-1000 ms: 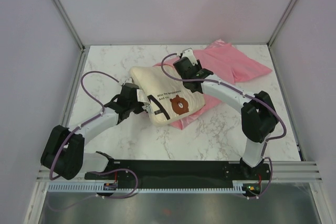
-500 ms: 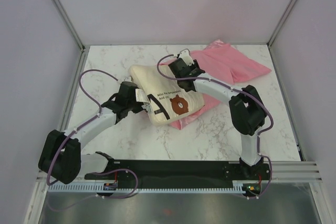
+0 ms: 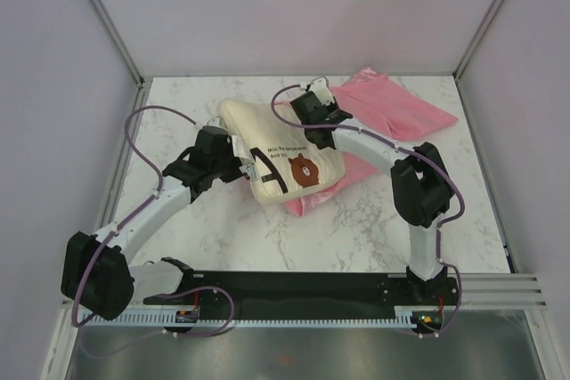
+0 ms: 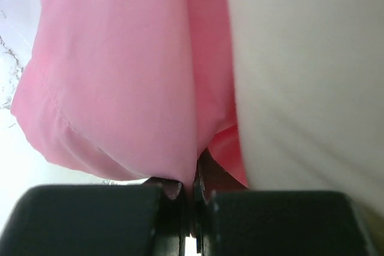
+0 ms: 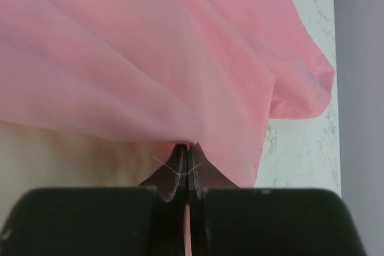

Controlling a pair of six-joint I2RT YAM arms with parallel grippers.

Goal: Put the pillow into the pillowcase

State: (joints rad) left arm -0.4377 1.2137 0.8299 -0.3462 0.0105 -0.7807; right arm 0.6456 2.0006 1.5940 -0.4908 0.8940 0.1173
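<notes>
The cream pillow (image 3: 267, 144) with its brown bear face lies mid-table, partly on the pink pillowcase (image 3: 387, 104), whose lower edge shows beneath it. My left gripper (image 3: 239, 163) sits at the pillow's left end. In the left wrist view it (image 4: 195, 179) is shut on a fold of the pillowcase (image 4: 120, 82), with the pillow (image 4: 306, 76) at the right. My right gripper (image 3: 313, 113) is at the pillow's far right edge. In the right wrist view it (image 5: 187, 155) is shut on the pillowcase (image 5: 150, 58), and the pillow (image 5: 66, 154) shows below the fabric.
The marble table (image 3: 356, 229) is walled by white panels at the back and sides. Purple cables loop over both arms, and a black base rail (image 3: 303, 287) runs along the near edge.
The right gripper has closed on the pink fabric. The pillow and the case's edge have shifted left and towards the back. The left arm has risen.
</notes>
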